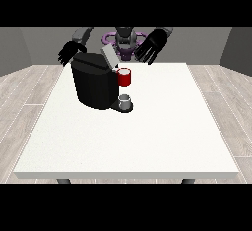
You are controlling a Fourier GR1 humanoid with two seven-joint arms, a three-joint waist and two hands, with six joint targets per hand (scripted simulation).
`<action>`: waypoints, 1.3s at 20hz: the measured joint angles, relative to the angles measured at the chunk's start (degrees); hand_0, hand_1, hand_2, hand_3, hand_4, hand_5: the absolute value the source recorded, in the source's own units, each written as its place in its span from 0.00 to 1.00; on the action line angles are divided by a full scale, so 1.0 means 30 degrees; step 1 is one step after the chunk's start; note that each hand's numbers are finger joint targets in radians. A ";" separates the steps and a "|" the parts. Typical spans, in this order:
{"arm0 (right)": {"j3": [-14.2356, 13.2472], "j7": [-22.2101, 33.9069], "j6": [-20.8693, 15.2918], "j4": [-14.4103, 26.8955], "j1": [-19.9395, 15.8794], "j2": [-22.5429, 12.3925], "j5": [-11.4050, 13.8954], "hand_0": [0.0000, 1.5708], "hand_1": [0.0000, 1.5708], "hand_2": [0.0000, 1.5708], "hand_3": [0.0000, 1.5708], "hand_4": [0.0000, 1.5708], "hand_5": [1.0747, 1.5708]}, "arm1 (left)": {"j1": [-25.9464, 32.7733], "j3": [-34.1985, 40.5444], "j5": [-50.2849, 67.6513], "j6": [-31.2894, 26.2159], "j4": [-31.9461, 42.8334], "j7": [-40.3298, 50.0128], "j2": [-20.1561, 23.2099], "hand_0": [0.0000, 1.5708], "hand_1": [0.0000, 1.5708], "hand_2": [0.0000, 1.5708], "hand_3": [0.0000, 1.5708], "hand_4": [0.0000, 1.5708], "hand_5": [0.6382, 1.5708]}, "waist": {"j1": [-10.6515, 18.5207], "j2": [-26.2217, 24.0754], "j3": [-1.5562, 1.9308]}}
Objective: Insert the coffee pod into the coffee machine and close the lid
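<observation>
While the boxy black coffee machine (95, 85) left of centre had its grey lid (109, 56) raised, both black hands (151, 45) (70, 52) hovered released behind, holding nothing, so closing the lid seemingly remained.

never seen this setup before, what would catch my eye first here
The bulky black coffee machine stands on the back left part of the large white table, its grey lid raised, with a red thing at the machine on its right side and a small grey thing on the base below. Behind it, two black hands hang over the far edge with fingers spread: one at the view's left, one at the view's right.
</observation>
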 measured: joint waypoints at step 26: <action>0.0820 0.2376 0.2710 -0.2858 0.0901 -0.2195 -0.0207 0.00 0.00 0.00 0.00 0.00 1.00 | 0.9216 0.5101 0.9054 -0.1472 -0.2191 -0.1566 -0.5641 0.00 0.00 0.00 0.00 0.09 1.00 | 0.5154 -0.6411 -0.0004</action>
